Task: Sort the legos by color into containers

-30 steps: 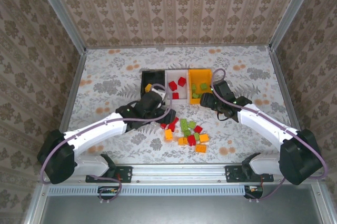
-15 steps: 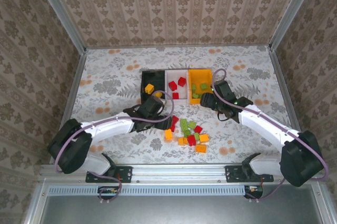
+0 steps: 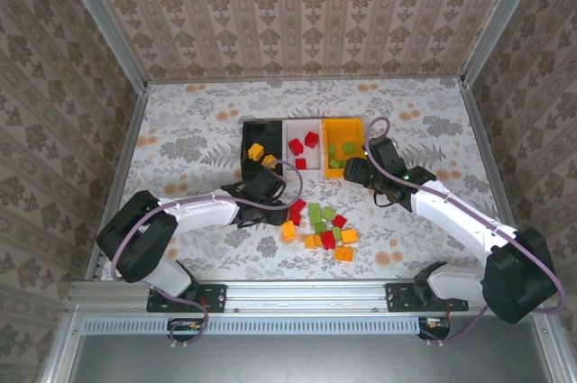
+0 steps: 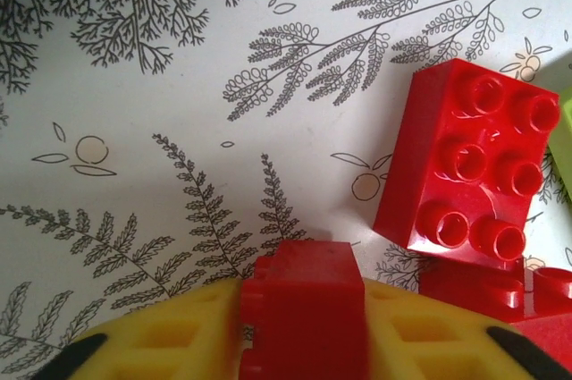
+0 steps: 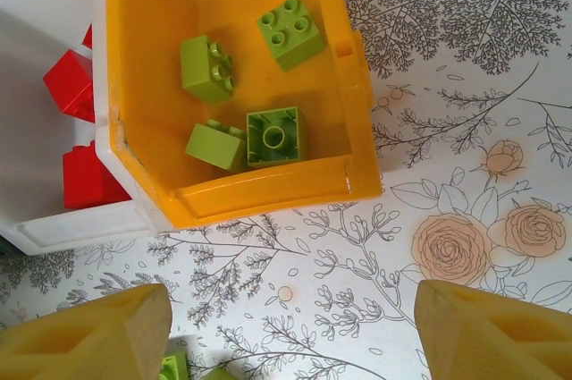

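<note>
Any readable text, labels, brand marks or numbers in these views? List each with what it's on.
None readable in any view.
Large red brick: no lettering legible on its studs.
Small red brick in the left gripper: plain.
Black bin, white bin, orange bin: no labels.
Tablecloth and walls: floral print only.

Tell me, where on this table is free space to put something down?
Free: the table behind the bins up to the back wall, left of the black bin, and right of the orange bin. Crowded: in front of the bins, where the loose bricks lie and the left gripper and right gripper hang.
</note>
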{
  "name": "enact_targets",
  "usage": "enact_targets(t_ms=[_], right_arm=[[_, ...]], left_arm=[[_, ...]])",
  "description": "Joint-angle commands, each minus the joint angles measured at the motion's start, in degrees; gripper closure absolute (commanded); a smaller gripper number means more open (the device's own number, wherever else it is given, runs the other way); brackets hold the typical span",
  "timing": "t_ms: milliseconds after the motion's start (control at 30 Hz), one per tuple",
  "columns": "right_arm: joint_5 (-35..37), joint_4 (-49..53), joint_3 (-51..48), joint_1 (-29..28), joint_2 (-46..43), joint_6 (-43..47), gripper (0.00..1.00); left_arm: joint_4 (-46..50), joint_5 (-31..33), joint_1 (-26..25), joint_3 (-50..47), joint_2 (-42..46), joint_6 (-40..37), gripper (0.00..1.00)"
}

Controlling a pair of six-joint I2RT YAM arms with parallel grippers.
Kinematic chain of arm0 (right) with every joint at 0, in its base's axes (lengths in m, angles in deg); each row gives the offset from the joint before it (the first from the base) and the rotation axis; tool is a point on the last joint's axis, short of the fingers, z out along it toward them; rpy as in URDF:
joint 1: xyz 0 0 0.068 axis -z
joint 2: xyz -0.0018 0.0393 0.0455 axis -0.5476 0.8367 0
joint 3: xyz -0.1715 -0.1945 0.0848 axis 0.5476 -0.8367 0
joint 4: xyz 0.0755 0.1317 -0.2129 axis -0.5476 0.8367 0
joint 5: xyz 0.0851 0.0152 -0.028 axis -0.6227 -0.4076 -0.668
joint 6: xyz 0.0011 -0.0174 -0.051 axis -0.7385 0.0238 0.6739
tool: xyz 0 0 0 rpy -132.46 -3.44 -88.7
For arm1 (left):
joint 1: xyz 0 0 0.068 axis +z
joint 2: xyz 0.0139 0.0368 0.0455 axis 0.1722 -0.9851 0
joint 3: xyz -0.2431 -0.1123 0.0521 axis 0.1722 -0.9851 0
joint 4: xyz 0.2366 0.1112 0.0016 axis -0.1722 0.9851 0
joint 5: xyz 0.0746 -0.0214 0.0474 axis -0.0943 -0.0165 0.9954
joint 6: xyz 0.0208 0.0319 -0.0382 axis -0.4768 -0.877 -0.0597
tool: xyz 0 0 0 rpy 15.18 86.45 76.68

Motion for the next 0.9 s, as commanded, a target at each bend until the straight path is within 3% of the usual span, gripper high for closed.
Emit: enact_targets(t_ms=[0,167,300,700,867], right_arm=[[1.38,1.16,-0.69,0.42,-1.28,0.38,0.26],[1.39,0.9,-1.13,0.51,-1.7,0.25,0.26],[1.47,0.43,-1.82,0.51,-2.07,-0.11,0.26],[0.9,0.87,-2.7,0.86,-1.86,-0.11,0.26],[0.07,0.87,-3.28,0.84,-2.18,0.32,0.26]], left_arm=[[2.13,1.21,0.14,1.64,1.48,-0.23,0.72],[5.59,1.8,-0.16,5.33,6.46,-0.47,0.78],[9.47,2.0,0.26,14.53,4.85,-2.93,0.8],[14.28,4.77,4.95,42.88,-20.48,-8.41,0.79],[16.31,5.13,6.04,49.03,-25.89,-8.52,0.7]])
